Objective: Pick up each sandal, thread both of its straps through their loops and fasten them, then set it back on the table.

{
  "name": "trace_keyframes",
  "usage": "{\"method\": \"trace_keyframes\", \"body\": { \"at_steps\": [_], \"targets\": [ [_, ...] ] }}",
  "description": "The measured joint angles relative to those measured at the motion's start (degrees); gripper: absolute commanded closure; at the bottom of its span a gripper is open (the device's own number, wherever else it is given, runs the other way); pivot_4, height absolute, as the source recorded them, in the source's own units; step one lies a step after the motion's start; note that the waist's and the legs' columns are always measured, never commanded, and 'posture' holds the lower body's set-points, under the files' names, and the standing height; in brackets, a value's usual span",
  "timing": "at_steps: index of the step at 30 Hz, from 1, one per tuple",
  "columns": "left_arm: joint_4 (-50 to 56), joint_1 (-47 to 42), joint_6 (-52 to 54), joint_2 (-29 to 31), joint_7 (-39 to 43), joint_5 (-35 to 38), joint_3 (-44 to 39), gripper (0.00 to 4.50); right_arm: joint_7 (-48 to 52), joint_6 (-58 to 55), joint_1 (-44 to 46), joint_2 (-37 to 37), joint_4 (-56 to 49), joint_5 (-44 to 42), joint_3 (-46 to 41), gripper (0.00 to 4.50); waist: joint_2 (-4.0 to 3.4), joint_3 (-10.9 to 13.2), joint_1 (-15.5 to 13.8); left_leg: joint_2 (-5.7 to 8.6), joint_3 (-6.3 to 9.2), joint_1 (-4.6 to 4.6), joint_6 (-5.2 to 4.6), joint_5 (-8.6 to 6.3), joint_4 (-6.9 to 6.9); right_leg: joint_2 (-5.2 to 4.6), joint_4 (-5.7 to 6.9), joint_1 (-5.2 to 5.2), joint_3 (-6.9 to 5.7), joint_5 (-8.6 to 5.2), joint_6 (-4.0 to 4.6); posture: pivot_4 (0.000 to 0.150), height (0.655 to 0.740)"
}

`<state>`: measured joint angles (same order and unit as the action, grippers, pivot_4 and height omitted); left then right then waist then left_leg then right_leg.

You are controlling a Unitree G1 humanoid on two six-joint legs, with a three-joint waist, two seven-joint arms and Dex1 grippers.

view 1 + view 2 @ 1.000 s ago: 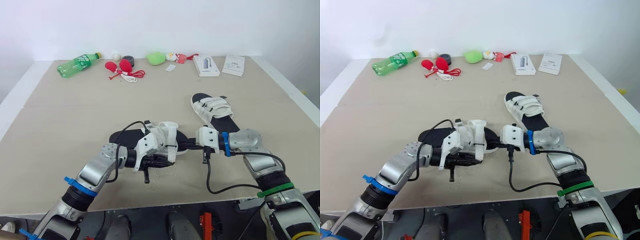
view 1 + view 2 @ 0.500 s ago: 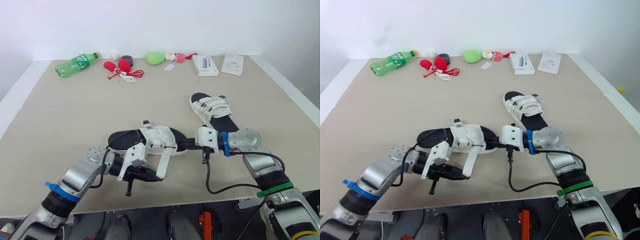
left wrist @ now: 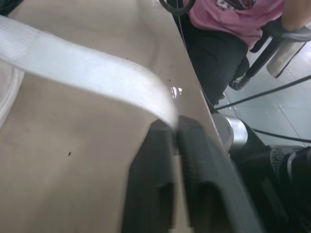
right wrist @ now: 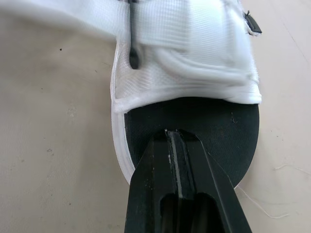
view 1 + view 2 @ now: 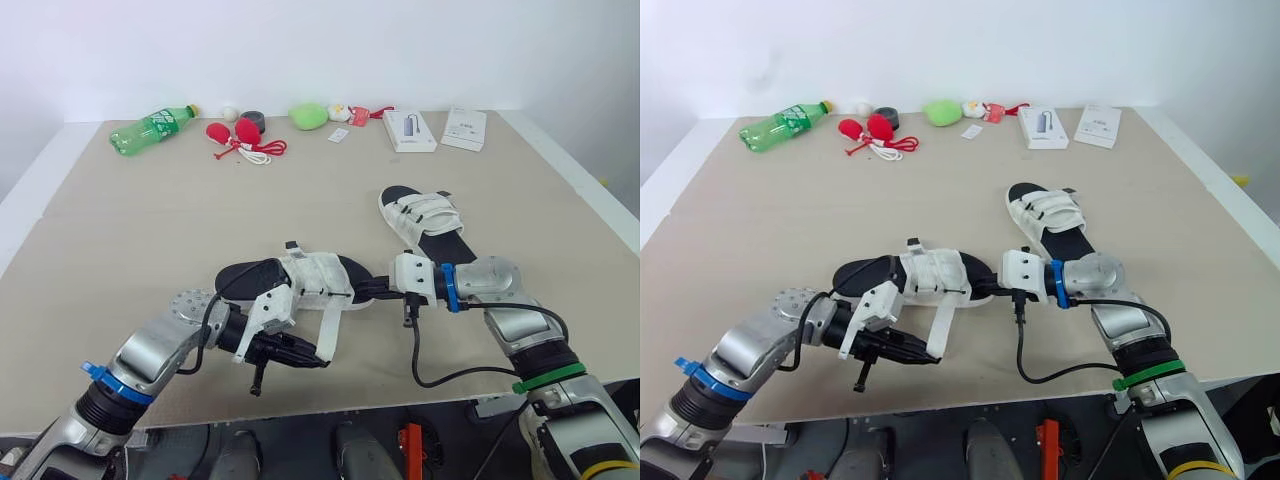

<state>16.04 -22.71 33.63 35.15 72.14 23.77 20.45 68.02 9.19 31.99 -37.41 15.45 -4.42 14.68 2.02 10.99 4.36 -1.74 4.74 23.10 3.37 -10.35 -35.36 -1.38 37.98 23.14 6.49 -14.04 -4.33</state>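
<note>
- The beige worktop carries both sandals in its near half.
- The near sandal, black-soled with white uppers, lies flat on the worktop between the two arms.
- The far sandal lies just beyond the right arm, with both white straps across its footbed.
- The left gripper is low over the worktop near the front edge, its fingers pinched narrow on the end of a strap.
- The right gripper has its fingers closed together, with the tips on the black footbed at one end of the near sandal.
- The loose white strap runs from the near sandal's upper down to the left gripper.
- A green bottle lies at the far left.
- Two white boxes lie at the far right.
</note>
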Motion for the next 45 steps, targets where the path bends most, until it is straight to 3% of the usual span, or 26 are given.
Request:
{"method": "trace_keyframes", "body": {
  "at_steps": [4, 5, 11, 14, 18, 20, 37, 45],
  "targets": [
    [0.70, 0.01, -5.65, 1.58, 2.99, -1.40, 0.81, 0.86, -0.07, 0.00, -0.01, 0.00, -0.01, 0.04, 0.01, 4.50, 0.00, 0.00, -0.02, -0.01, 0.00, -0.01, 0.00, 0.00, 0.00, 0.01, 0.00, 0.00, 0.00, 0.00, 0.00, 0.150, 0.7400],
    [0.61, 0.02, -7.79, 2.09, 3.58, -2.11, 0.84, 0.61, -0.06, 0.00, -0.05, 0.00, -0.01, 0.05, 0.00, 4.50, 0.00, 0.00, -0.02, 0.00, 0.00, -0.01, 0.00, 0.00, 0.00, 0.00, 0.00, 0.00, 0.00, 0.00, 0.00, 0.150, 0.7400],
    [-12.69, -4.33, -42.92, 4.24, 6.76, -11.94, -3.18, 0.61, 0.30, 0.20, -0.12, -0.18, 0.30, 0.10, -0.17, 4.50, 0.02, -0.01, -0.11, -0.01, -0.01, -0.01, 0.00, 0.01, -0.01, -0.03, -0.01, 0.01, 0.00, 0.03, 0.06, 0.150, 0.7400],
    [-24.60, -11.83, -71.86, 1.06, 3.57, -18.86, -4.87, 0.61, 0.59, 0.67, -0.02, -0.34, 0.77, 0.21, -0.23, 4.50, 0.13, -0.08, -0.55, -0.01, -0.07, 0.03, 0.01, 0.01, -0.02, -0.07, -0.19, -0.05, 0.00, 0.13, 0.11, 0.150, 0.7400],
    [-32.42, -15.75, -91.04, -3.18, -1.38, -24.48, -3.62, 0.61, 0.67, 1.12, 0.24, 0.08, 1.10, 0.21, 0.06, 4.50, 0.10, -0.18, -0.29, -0.02, -0.20, 0.03, -0.04, -0.02, 0.02, -0.06, -0.47, -0.12, 0.13, 0.26, 0.01, 0.150, 0.7400],
    [-34.39, -15.73, -95.17, -4.27, -2.76, -26.23, -1.43, 0.61, 0.69, 1.13, 0.31, 0.22, 1.12, 0.21, 0.09, 4.50, 0.11, -0.18, -0.11, -0.04, -0.19, 0.05, -0.08, -0.04, 0.02, -0.02, -0.48, -0.12, 0.14, 0.26, 0.00, 0.150, 0.7400],
    [-34.56, -18.46, -90.62, -8.03, -7.88, -29.10, 8.90, 0.61, 0.43, 1.10, 0.27, -0.03, 1.15, 0.25, -0.06, 4.50, 0.10, -0.19, -0.11, 0.00, -0.18, 0.04, -0.11, -0.02, -0.01, 0.01, -0.49, -0.18, 0.21, 0.31, -0.12, 0.150, 0.7400],
    [-37.82, -19.32, -92.09, -5.86, -8.53, -28.49, 10.05, 0.61, 0.38, 1.03, 0.03, -0.29, 0.89, 0.25, -0.38, 4.50, 0.10, -0.18, -0.12, 0.01, -0.18, 0.05, -0.11, -0.02, -0.02, 0.00, -0.49, -0.18, 0.23, 0.32, -0.14, 0.150, 0.7400]
  ]
}}
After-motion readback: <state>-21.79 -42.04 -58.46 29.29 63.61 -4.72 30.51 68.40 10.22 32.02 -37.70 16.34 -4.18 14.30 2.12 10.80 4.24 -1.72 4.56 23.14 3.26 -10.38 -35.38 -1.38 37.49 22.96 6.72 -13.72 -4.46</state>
